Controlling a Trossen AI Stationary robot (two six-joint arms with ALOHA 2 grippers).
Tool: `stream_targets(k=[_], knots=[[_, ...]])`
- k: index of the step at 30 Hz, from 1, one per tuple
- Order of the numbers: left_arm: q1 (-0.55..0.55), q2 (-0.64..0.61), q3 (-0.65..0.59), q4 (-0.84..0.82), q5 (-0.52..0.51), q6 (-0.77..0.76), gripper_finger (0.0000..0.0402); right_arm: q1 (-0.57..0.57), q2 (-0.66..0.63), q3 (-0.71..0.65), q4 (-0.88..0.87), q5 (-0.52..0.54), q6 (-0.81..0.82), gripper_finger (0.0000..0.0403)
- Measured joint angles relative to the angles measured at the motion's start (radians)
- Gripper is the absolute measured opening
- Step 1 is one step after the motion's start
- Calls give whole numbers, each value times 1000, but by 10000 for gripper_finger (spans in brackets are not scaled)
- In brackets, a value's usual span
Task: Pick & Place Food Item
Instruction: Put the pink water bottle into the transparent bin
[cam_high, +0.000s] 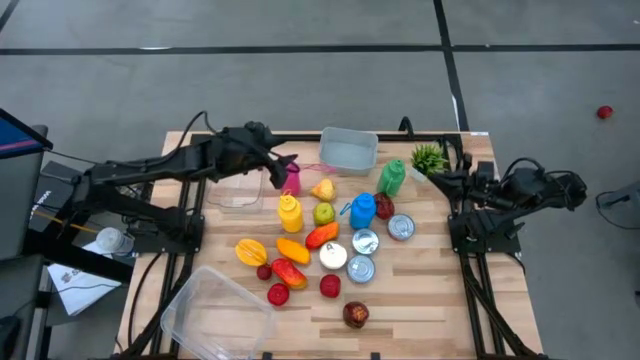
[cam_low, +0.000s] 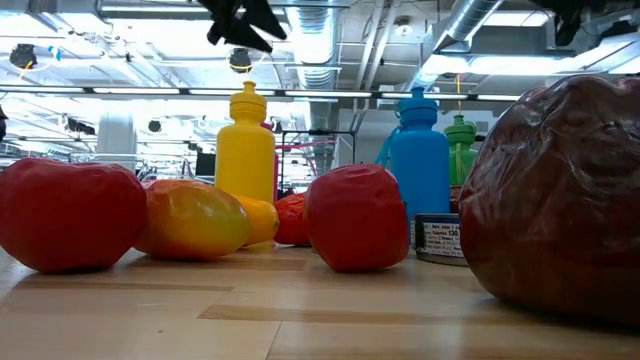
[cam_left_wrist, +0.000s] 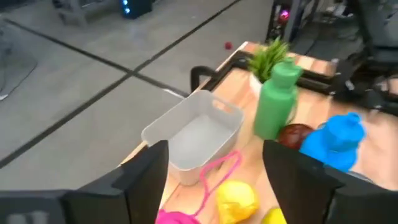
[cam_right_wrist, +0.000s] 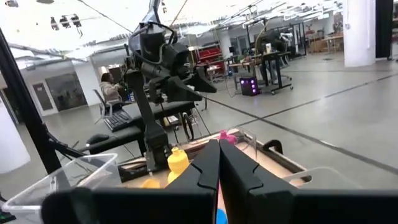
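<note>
four bottles (cam_high: 289, 212), four cans (cam_high: 365, 242), two clear bins (cam_high: 349, 151)

Left gripper (cam_high: 287, 170) jaws apart; right gripper (cam_high: 440, 178) jaws closed.

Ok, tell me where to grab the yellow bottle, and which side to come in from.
Take the yellow bottle by its narrow neck under the cap, coming straight down from above. It stands upright, as the low view shows, so the neck is exposed, while fruit crowds its base. The left gripper hangs open just beyond it, best placed. The right gripper is shut, raised over the table's right side.
</note>
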Motion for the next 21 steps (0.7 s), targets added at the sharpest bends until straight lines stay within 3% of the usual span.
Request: stream_targets(k=[7,13,21], knots=[[56,6,-13,-116,77,4,268,-1,-81,-82,10,20,66,1],[65,14,-58,-106,24,1,276,0,-114,-117,62,23,58,1],[64,14,-179,94,-51,13,276,-1,-120,-118,59,30,54,1]])
